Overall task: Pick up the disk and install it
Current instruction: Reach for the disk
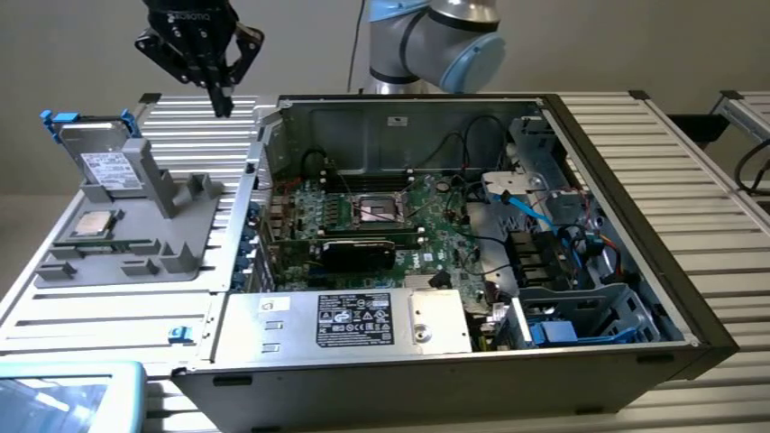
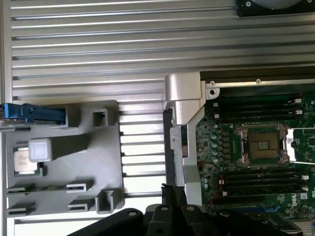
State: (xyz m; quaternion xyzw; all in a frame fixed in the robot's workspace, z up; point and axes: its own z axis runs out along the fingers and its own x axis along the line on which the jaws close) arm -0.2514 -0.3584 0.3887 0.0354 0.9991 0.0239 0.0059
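Note:
The disk point(image 1: 105, 162) stands upright in a slot of the grey fixture point(image 1: 180, 230) at the exterior view's left. It is silver-grey with a white label and a blue carrier frame at its upper corners. In the wrist view the disk point(image 2: 34, 114) appears edge-on as a blue strip on the fixture point(image 2: 93, 162). My gripper point(image 1: 223, 104) hangs above the ribbed table behind the fixture, to the right of the disk and well apart from it. Its black fingers are shut with nothing between them. The shut gripper point(image 2: 173, 191) points down over the edge of the computer case.
The open computer case point(image 1: 626, 225) fills the middle, with the motherboard point(image 1: 385, 212), an open CPU socket point(image 2: 263, 145), cables and a blue-trimmed drive cage point(image 1: 578, 320). A silver labelled box point(image 1: 361, 320) sits at its front. A small CPU chip point(image 1: 94, 224) lies on the fixture.

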